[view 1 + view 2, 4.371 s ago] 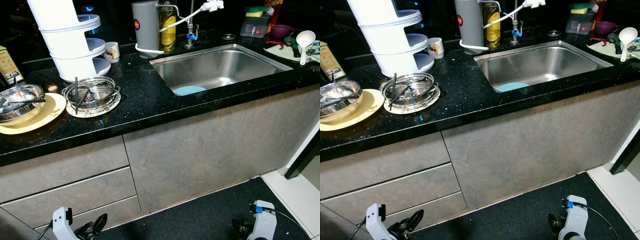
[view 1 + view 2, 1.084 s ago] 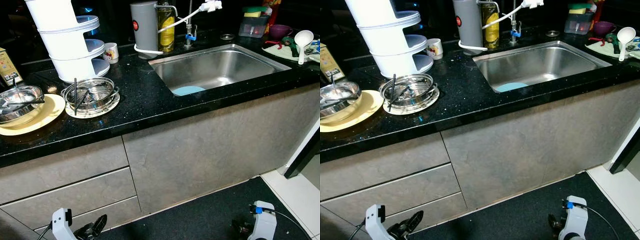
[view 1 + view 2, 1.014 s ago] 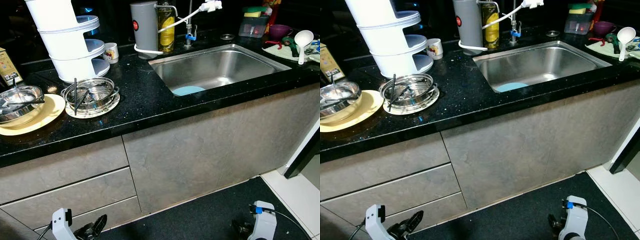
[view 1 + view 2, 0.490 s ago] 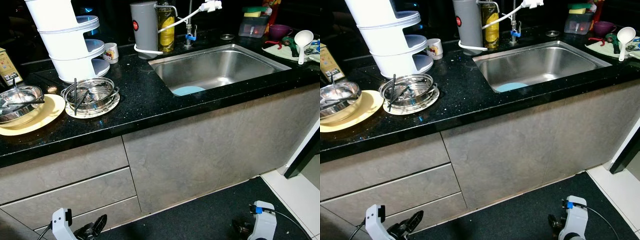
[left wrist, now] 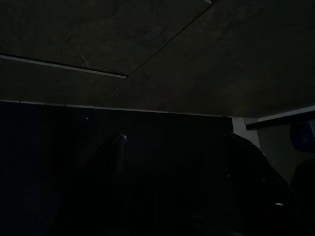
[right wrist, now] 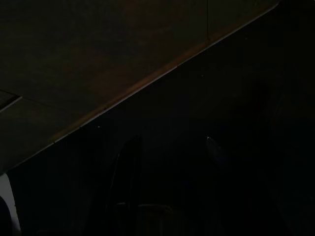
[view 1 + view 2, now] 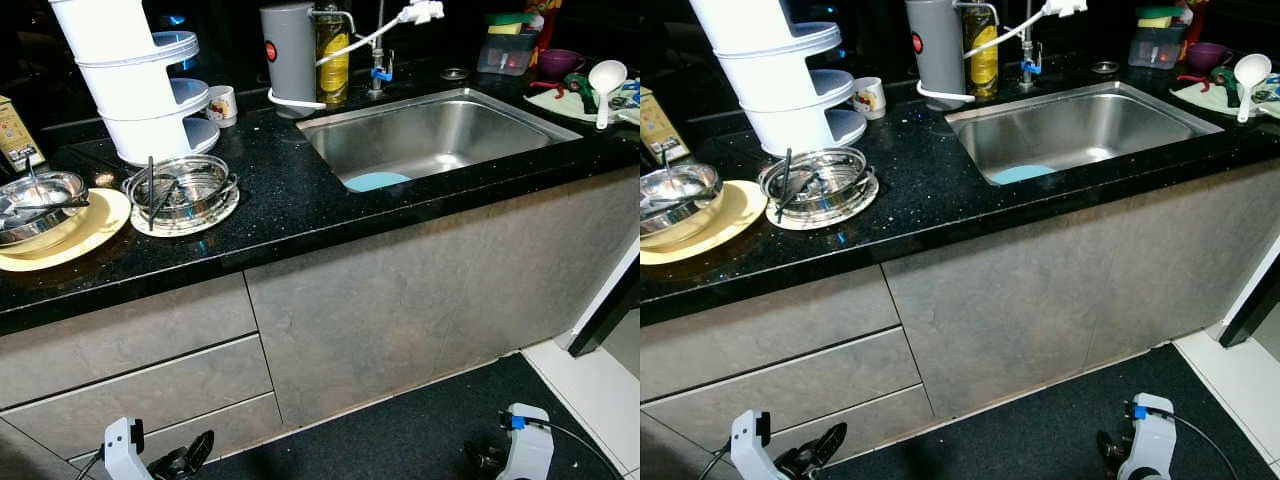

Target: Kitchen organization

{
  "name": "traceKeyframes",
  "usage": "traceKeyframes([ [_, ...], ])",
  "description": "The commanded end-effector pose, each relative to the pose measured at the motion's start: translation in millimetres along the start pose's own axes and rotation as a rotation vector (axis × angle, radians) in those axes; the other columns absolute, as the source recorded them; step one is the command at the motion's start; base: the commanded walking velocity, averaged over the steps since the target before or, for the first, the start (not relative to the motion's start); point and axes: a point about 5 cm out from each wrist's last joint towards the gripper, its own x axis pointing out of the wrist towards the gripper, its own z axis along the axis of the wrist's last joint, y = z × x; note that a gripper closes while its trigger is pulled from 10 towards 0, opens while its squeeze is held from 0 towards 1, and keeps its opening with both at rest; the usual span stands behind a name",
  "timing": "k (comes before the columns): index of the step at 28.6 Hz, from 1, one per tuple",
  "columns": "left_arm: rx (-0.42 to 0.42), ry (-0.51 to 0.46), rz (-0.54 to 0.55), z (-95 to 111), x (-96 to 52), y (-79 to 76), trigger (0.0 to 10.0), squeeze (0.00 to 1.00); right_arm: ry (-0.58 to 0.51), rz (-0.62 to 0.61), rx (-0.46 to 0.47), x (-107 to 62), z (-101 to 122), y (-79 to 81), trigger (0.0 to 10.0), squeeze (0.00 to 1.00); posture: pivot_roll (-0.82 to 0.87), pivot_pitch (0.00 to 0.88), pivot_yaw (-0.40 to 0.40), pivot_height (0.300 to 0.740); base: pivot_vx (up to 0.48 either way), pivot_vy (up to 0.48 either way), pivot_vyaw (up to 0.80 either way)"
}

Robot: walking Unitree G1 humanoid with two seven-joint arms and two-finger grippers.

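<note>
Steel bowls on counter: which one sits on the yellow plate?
The steel bowl at the counter's far left, resting on the yellow plate. The other steel bowl, nearer the sink, sits on a small white plate.

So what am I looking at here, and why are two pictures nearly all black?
A walking robot faces a kitchen counter. Two pictures come from cameras in its head. The dark two come from cameras on its wrists, because both arms hang low in shade by the cupboards. Its left end effector and right end effector hold nothing. On the counter sit a sink, a steel bowl with utensils, another bowl on a yellow plate, and a white ladle.
</note>
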Motion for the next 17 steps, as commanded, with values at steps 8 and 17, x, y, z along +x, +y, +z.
traceKeyframes([
  [8, 0.011, 0.011, 0.014, 1.7, -3.4, 5.0, 10.0, 0.00, 0.006, 0.010, 0.005, 0.8, -2.1, 3.8, 10.0, 0.00, -0.09, 0.000, 0.071, 0.740, 0.000, 0.000, 0.00],
  [17, 0.012, -0.001, 0.009, 3.5, -1.9, 3.0, 10.0, 0.00, 0.003, 0.007, 0.007, 1.1, -0.7, 3.2, 10.0, 0.00, -0.10, 0.000, 0.072, 0.740, 0.000, 0.000, 0.00],
])
